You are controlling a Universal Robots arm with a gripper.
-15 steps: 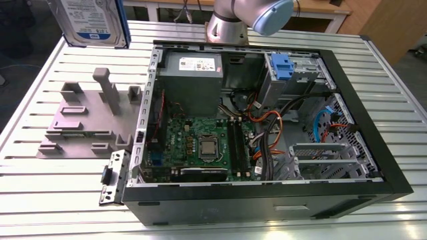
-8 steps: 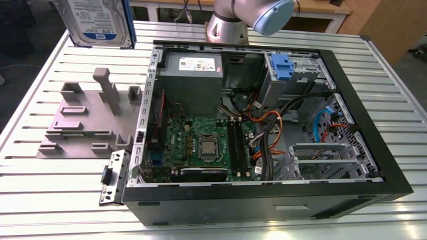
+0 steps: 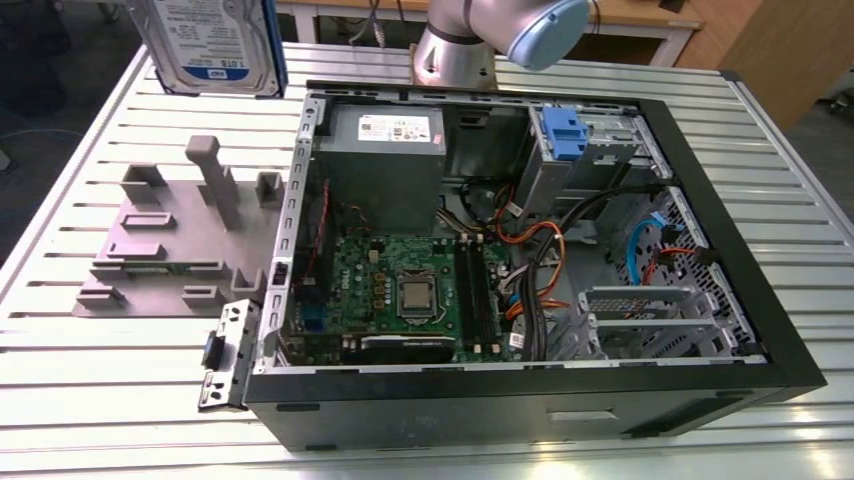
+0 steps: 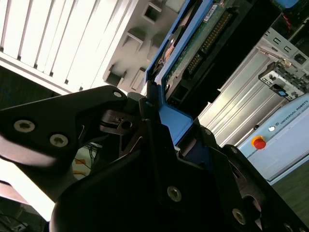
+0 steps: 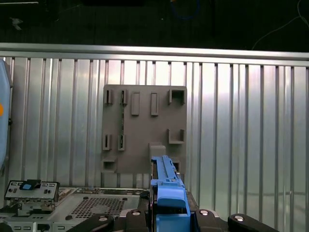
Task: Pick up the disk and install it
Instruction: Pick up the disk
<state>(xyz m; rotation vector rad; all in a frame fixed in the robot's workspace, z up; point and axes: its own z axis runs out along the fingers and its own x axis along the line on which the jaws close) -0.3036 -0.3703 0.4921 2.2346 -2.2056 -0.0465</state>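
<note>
Tabletop [image 3: 80,400]: slatted metal, bare strips around everything on it.
Computer case [image 3: 787,330]: lies with its open side up, toward the exterior view's right; black rim round the opening except on the left.
Grey fixture [image 3: 154,250]: flat on the tabletop just beside the case, on the exterior view's left.
Disk [image 3: 214,45]: up in the air over the far corner at the exterior view's left, clear of case and fixture; stands on edge, label facing the exterior camera, long axis roughly up-down.
Jaws: mine, closed on the disk's blue side rail [image 5: 166,193], which runs straight out from them in both wrist views.
</note>
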